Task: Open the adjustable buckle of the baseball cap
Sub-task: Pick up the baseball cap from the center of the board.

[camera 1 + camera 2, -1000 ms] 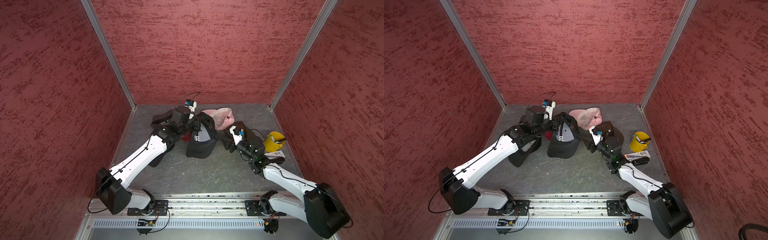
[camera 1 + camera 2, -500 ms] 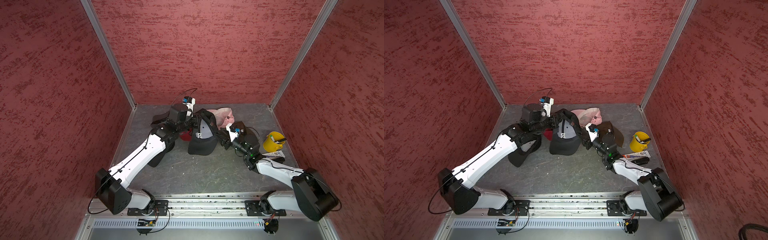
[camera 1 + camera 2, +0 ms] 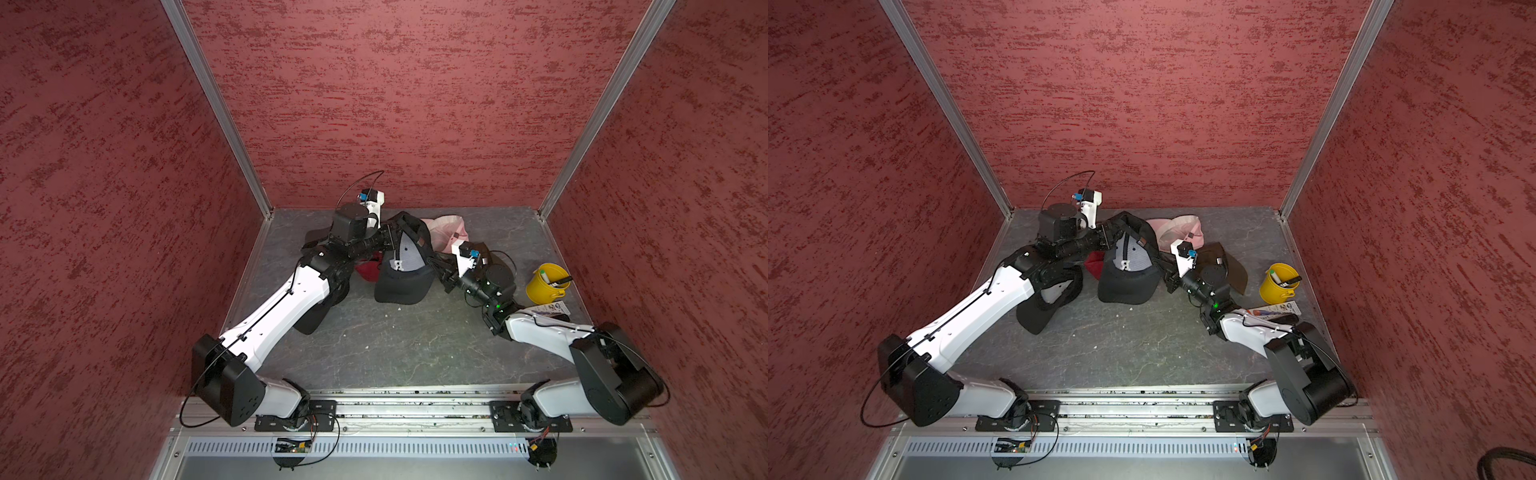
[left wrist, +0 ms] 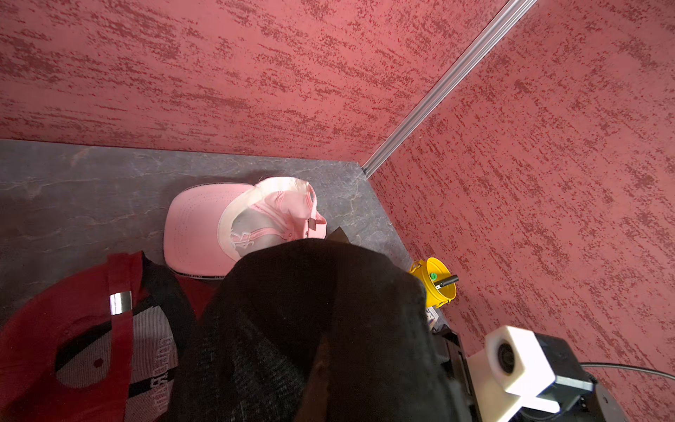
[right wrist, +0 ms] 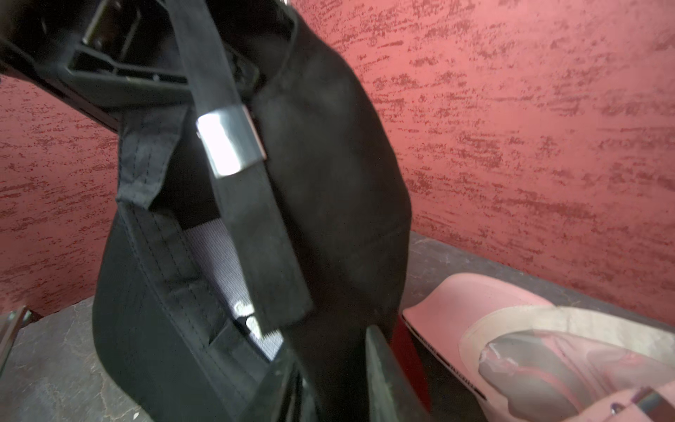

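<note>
The black baseball cap [image 3: 399, 286] hangs at the middle of both top views, brim toward the bottom of the frame over the grey table [image 3: 395, 353]. The right gripper [image 3: 433, 262] meets its right edge, jaws apart with cap cloth between them (whether they truly pinch it I cannot tell); a red cap [image 3: 368, 270] lies just left. The left gripper [image 3: 388, 241], pressed together, pinches the cap's back rim at its upper left; the silver buckle [image 5: 230, 142] lies flat on the black strap [image 5: 255, 226]; farthest back lies a pink cap [image 3: 449, 226].
</note>
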Robot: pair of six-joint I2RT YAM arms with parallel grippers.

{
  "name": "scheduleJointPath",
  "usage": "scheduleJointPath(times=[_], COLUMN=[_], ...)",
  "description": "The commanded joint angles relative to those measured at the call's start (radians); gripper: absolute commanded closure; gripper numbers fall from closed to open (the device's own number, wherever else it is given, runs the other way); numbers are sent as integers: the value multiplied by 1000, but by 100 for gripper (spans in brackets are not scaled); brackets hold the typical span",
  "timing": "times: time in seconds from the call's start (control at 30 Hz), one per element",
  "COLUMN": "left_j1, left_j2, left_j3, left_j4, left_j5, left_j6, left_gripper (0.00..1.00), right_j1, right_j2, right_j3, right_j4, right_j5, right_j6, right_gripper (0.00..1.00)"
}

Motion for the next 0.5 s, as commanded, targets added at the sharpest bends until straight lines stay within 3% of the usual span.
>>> scheduleJointPath(times=[0.0,0.1,0.47], left_j1=[8,8,19], left_j2=[15,20,12], left_j3=[-5,-2,-18], left_j4=[52,56,64], left_j5=[27,29,44], left_j6=[-20,-20,-28], left_gripper=[100,100,100], right_j1=[13,15,18], right_j2=[21,24,34], right_j3=[42,45,33], right_j4=[38,52,63], right_j5=[-24,-27,64], right_j6=[16,32,41], right_gripper=[65,66,95])
